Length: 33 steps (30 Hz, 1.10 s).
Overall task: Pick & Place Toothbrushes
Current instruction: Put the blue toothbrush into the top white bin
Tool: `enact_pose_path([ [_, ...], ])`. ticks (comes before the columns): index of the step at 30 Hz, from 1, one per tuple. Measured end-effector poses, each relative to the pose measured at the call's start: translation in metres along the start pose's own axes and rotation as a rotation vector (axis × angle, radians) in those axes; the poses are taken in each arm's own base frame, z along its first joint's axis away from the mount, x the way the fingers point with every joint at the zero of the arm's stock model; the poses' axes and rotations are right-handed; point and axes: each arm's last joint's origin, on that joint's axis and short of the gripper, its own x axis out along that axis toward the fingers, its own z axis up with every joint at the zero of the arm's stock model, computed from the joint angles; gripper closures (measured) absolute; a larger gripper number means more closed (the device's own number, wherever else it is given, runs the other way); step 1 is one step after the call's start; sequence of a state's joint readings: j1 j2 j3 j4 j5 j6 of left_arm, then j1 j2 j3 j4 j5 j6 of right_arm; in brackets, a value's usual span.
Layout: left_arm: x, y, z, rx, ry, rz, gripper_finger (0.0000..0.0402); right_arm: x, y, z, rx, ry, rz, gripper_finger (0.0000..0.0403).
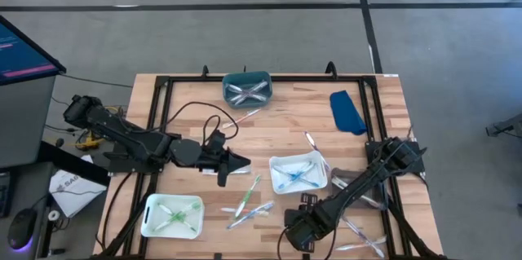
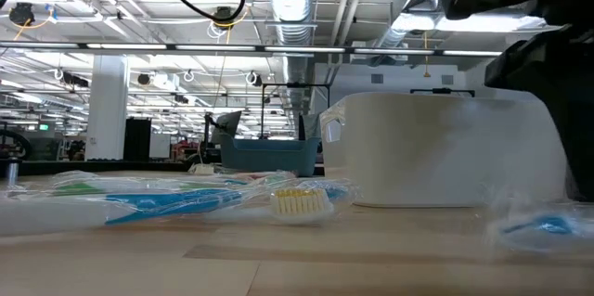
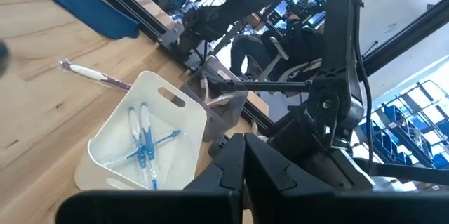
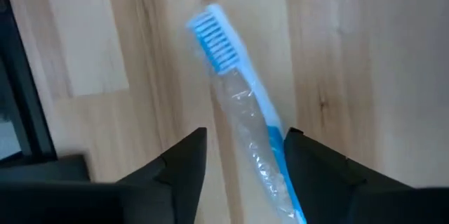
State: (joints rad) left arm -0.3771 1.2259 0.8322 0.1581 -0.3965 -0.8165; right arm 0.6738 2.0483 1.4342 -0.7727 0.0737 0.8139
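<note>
With the right gripper [image 4: 242,157] spread open astride a wrapped blue toothbrush [image 4: 242,112] lying on the table at six o'clock of the white tray [image 1: 277,165], the slick wrapper could slip when squeezed; the left gripper [image 1: 236,162] waits clenched, empty.

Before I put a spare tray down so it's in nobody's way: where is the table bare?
Bare wood lies between the teal tray and blue cloth. It is crowded near the white tray, where loose toothbrushes lie and the right gripper works.
</note>
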Motion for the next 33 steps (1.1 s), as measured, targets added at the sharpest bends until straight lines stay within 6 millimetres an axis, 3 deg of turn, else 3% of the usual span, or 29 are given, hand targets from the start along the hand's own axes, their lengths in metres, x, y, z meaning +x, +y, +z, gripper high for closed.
enact_pose_path([
  [6,0.000,0.000,0.000,0.001,0.001,0.000,0.0401,0.000,-0.003,0.003,0.006,0.017,0.020,0.0243],
  [23,0.000,0.000,0.000,0.000,0.001,-0.001,0.0401,0.001,-0.004,0.005,-0.012,0.027,0.033,0.0241],
  [27,0.000,0.000,0.000,0.000,0.001,-0.001,0.0401,0.014,-0.007,0.001,-0.021,-0.016,0.074,0.0242],
  [33,0.000,-0.001,-0.001,0.001,0.003,-0.004,0.0401,0.016,-0.007,0.000,0.035,-0.010,0.099,0.0238],
])
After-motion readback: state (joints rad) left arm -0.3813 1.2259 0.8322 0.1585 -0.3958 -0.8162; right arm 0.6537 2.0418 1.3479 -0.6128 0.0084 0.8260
